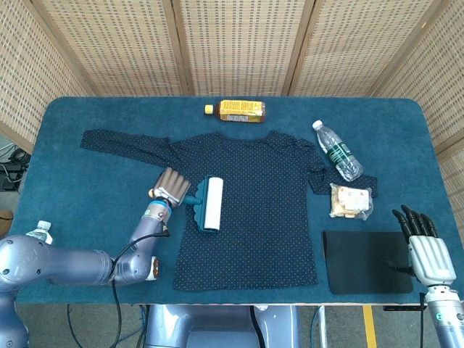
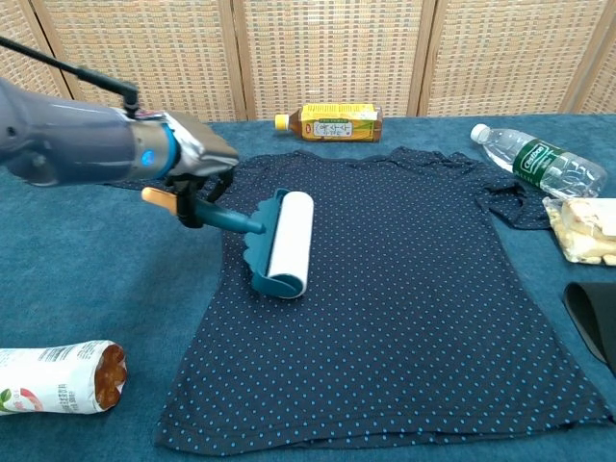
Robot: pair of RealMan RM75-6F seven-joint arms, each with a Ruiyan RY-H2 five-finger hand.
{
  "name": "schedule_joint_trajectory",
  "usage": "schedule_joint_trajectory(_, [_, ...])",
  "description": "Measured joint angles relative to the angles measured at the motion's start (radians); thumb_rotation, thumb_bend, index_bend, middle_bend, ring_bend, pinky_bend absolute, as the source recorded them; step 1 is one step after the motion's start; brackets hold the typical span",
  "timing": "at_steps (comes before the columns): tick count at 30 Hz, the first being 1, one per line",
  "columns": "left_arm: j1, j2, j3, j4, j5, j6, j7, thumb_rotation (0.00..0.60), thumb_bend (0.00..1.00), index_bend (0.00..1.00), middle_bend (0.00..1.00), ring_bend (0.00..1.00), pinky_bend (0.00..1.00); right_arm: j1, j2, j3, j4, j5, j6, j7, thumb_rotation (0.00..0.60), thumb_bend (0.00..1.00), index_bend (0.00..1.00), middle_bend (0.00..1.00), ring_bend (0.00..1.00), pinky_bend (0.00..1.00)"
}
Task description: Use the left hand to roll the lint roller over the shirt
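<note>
tea bottle, water bottle, perhaps snacks.

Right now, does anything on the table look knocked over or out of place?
Yes. Three bottles lie on their sides: the tea bottle behind the shirt, the water bottle on its right, and another at the front left. Nothing looks spilled.

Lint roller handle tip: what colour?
Orange tip on a teal handle; clearest in the chest view.
</note>
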Motion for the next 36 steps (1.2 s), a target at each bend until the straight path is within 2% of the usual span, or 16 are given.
schedule_joint_trajectory(6, [-0.048, -0.058, -0.047, 0.020, -0.049, 0.028, 0.042, 0.600, 0.86, 0.89, 0.76, 0.66, 0.72, 0.001, 0.003, 0.001, 0.003, 0.002, -0.004, 0.014, 0.600, 0.07, 0.00, 0.00, 0.00, 0.00])
schedule_joint_trajectory(17, [-0.088, -0.123, -0.098, 0.060, -0.106, 0.055, 0.084, 0.600, 0.86, 0.89, 0.76, 0.66, 0.72, 0.001, 0.005, 0.001, 0.006, 0.002, -0.006, 0.027, 0.600, 0.06, 0.00, 0.00, 0.00, 0.00])
schedule_joint_trajectory(28, [-0.036, -0.062, -0.070, 0.016, -0.077, 0.062, 0.052, 0.600, 0.86, 0.89, 0.76, 0.66, 0.72, 0.003, 0.000, -0.003, 0.008, 0.003, -0.013, 0.012, 0.600, 0.06, 0.00, 0.00, 0.00, 0.00])
schedule_joint_trajectory(36, [0.054, 0.026, -0.003, -0.027, -0.005, 0.045, -0.028, 0.600, 0.86, 0.89, 0.76, 0.66, 0.72, 0.003, -0.006, -0.008, 0.005, -0.004, -0.009, -0.011, 0.600, 0.06, 0.00, 0.00, 0.00, 0.00])
